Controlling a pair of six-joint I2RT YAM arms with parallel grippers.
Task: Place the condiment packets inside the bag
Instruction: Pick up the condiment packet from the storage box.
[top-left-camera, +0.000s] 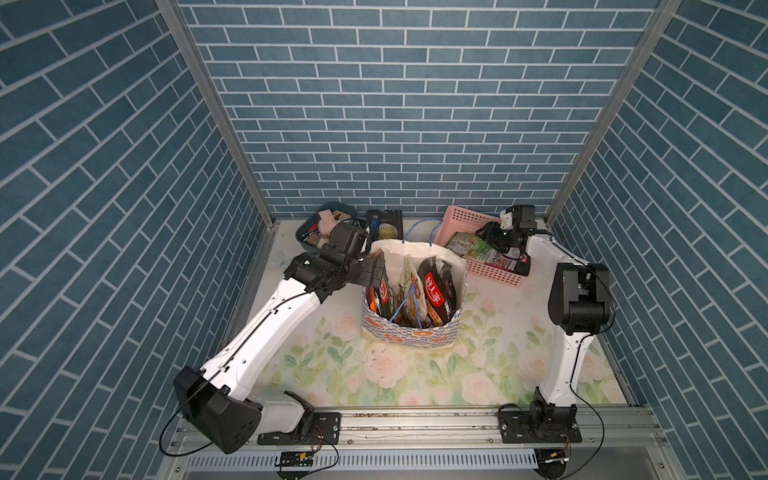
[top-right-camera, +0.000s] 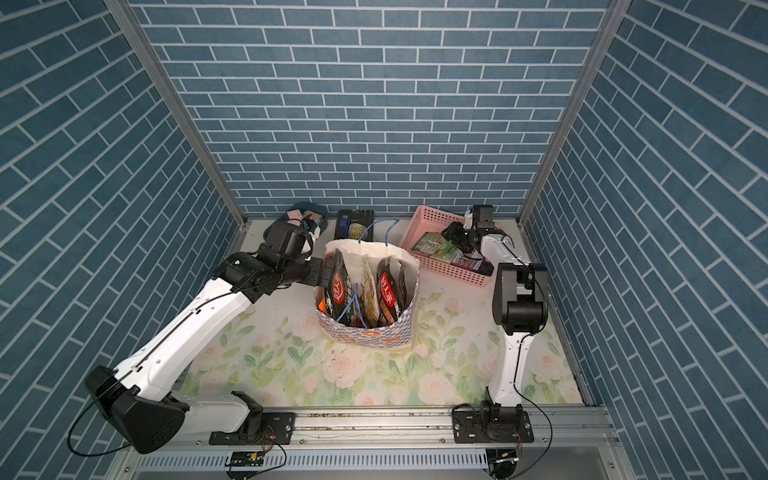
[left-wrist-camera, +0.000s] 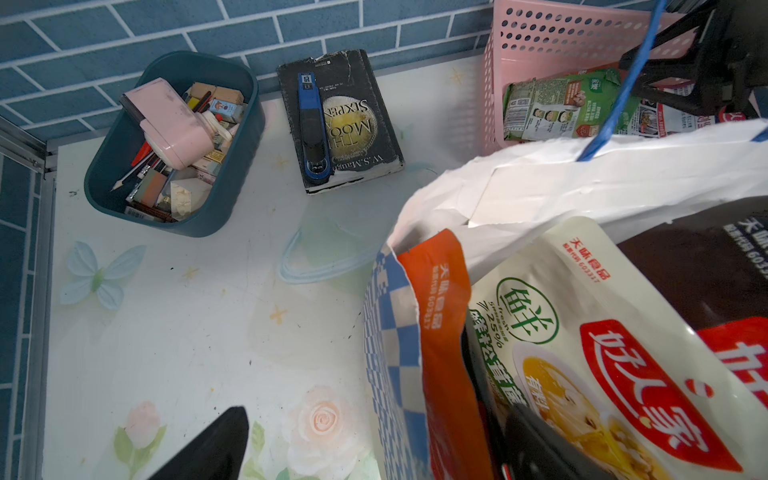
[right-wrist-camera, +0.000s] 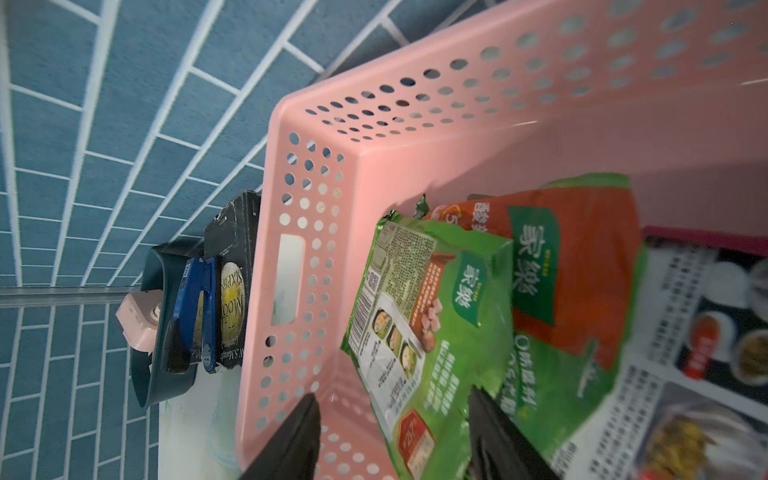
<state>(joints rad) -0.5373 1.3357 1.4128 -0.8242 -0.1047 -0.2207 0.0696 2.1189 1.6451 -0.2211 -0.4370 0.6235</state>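
Note:
The bag (top-left-camera: 411, 332) (top-right-camera: 365, 332) stands mid-table with its mouth up, holding several upright condiment packets (top-left-camera: 436, 291) (top-right-camera: 388, 291); a pale one (left-wrist-camera: 582, 332) shows in the left wrist view. My left gripper (top-left-camera: 376, 272) (top-right-camera: 328, 274) (left-wrist-camera: 374, 453) is open and straddles the bag's left wall, with one finger outside and one inside among the packets. Over the pink basket (top-left-camera: 494, 272) (top-right-camera: 457, 276) (right-wrist-camera: 374, 166), my right gripper (top-left-camera: 484, 237) (top-right-camera: 451, 232) (right-wrist-camera: 395, 436) is open, its jaws either side of the edge of a green packet (right-wrist-camera: 436, 332) (top-left-camera: 469, 247) lying on other packets.
A dark blue tub (top-left-camera: 309, 237) (left-wrist-camera: 124, 166) of oddments sits at the back left. Next to it lies a black book (top-left-camera: 384, 224) (left-wrist-camera: 353, 124) with a blue tool (left-wrist-camera: 311, 124) on it. Brick-patterned walls close the back and both sides.

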